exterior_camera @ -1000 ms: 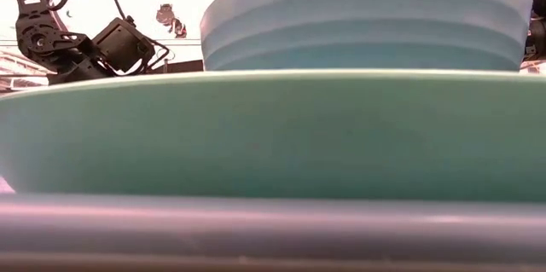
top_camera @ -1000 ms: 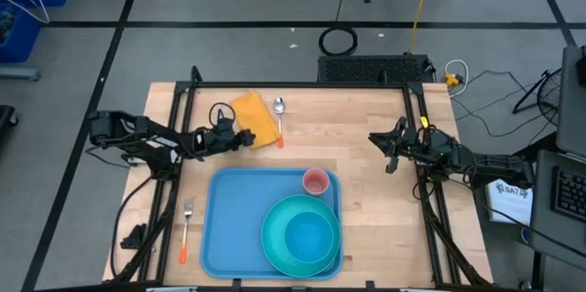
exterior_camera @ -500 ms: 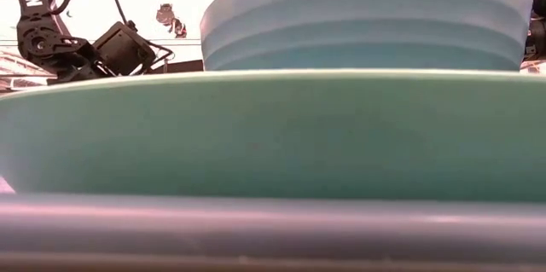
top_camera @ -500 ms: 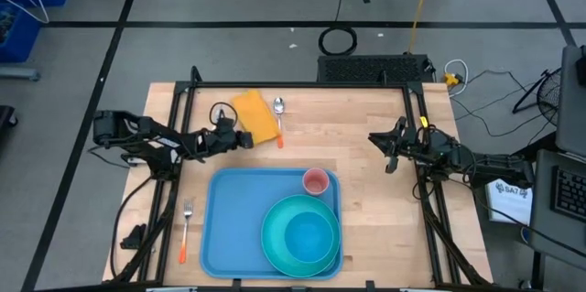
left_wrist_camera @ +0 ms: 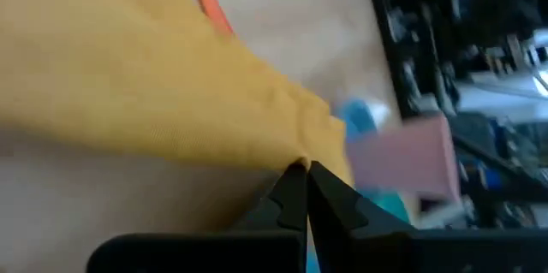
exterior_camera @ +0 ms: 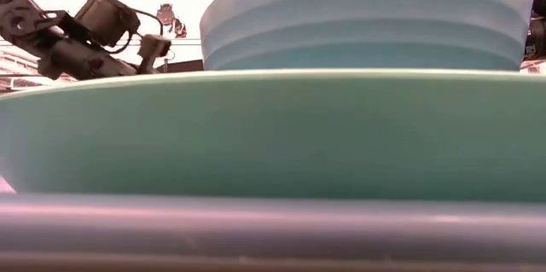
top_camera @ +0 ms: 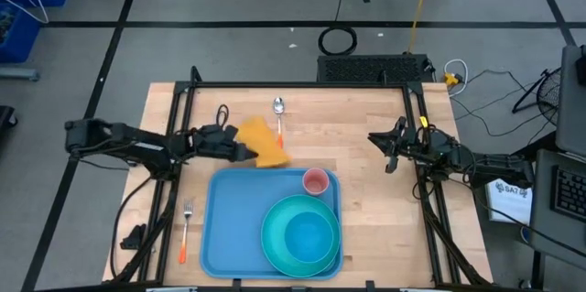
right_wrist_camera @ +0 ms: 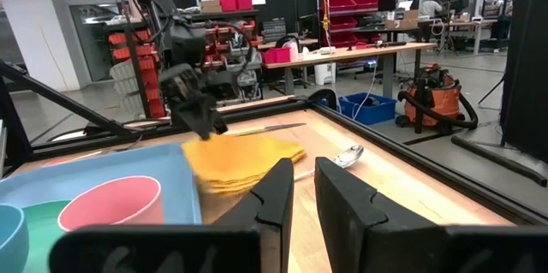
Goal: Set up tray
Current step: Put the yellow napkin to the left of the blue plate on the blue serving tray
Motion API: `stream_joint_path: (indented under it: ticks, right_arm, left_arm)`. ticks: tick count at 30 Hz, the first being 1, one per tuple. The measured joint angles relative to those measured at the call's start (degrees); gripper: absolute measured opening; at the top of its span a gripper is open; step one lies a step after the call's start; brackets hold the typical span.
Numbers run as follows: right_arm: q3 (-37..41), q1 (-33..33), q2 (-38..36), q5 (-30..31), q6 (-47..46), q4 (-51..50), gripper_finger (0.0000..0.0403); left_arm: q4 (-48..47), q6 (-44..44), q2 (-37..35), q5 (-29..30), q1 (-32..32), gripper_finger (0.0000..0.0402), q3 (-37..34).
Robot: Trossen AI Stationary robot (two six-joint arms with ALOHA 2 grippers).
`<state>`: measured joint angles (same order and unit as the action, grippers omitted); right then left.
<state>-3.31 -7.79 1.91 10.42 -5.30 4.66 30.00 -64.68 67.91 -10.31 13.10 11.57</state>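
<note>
The light-blue tray [top_camera: 229, 228] lies at the table's near middle and carries a teal plate [top_camera: 275, 237], a blue bowl [top_camera: 309, 234] on that plate, and a pink cup [top_camera: 316, 181]. A folded yellow napkin [top_camera: 265, 141] is just beyond the tray's far rim. My left gripper [top_camera: 243, 151] is shut on the napkin's left side. My right gripper [top_camera: 388, 153] waits at the table's right side, a narrow gap between its fingers [right_wrist_camera: 282, 189] and nothing in it. My left gripper pinches the yellow napkin's edge [left_wrist_camera: 295, 155] between its two fingertips, coming nearly level from the table's left. In the right wrist view the held corner [right_wrist_camera: 195, 143] is raised. I cannot tell whether the remaining cloth rests on the table.
A spoon [top_camera: 278, 106] with an orange handle lies beyond the napkin, which reaches its handle. A fork [top_camera: 186, 223] lies on the wood left of the tray. Bare wood lies between the cup and my right gripper. The plate [exterior_camera: 273, 136] and bowl [exterior_camera: 367, 16] fill the low view.
My left gripper has taken hold of the napkin and moved toward the table's near edge and the tray. The napkin, flat beside the spoon before, has been dragged near and right and is now, still folded, close to the tray's far rim.
</note>
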Motion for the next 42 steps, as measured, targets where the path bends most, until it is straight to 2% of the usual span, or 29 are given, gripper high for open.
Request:
stream_joint_path:
  ticks: [3, 6, 11, 19, 23, 27, 30, 34, 40, 42]
  right_arm:
    - [-0.01, 0.0, 0.0, 0.0, 0.0, -0.15, 0.0045]
    - [0.0, 0.0, 0.0, 0.0, 0.0, -0.15, 0.0045]
    - [-0.02, 0.01, 0.0, 0.0, 0.01, -0.15, 0.0045]
    - [0.0, 0.01, 0.0, 0.0, 0.01, -0.15, 0.0045]
    - [0.0, 0.02, 0.0, 0.0, 0.0, -0.15, 0.0045]
    - [0.0, 0.02, 0.0, 0.0, 0.01, -0.15, 0.0045]
    - [0.0, 0.02, 0.0, 0.0, 0.0, -0.15, 0.0045]
    - [-0.01, 0.02, 0.0, 0.0, 0.01, -0.15, 0.0045]
    - [-0.01, 0.01, 0.0, 0.0, 0.01, -0.15, 0.0045]
    - [0.0, 0.0, 0.0, 0.0, 0.02, -0.15, 0.0045]
  left_arm:
    - [-4.04, -1.55, -5.32, -3.09, -2.27, 0.0001, 0.12]
    - [-12.75, -4.44, -9.46, -3.7, -6.13, 0.0001, 0.09]
    - [-24.02, -11.89, -14.08, 0.86, -15.97, 0.0001, 0.13]
    - [-27.76, -29.55, -15.79, 13.8, -36.63, 0.0, 0.13]
    - [-27.85, -39.61, -15.09, 22.87, -48.28, 0.0, 0.17]
    - [-28.66, -49.75, -12.56, 31.92, -58.89, 0.0, 0.76]
    - [-29.37, -52.96, -8.23, 35.61, -63.63, 0.0, 3.85]
    - [-31.83, -52.81, -0.31, 33.76, -64.89, 0.0, 10.19]
    - [-32.23, -57.21, 10.49, 22.59, -65.75, 0.0, 15.31]
    - [-32.0, -60.13, 12.63, 20.94, -66.74, 0.0, 15.67]
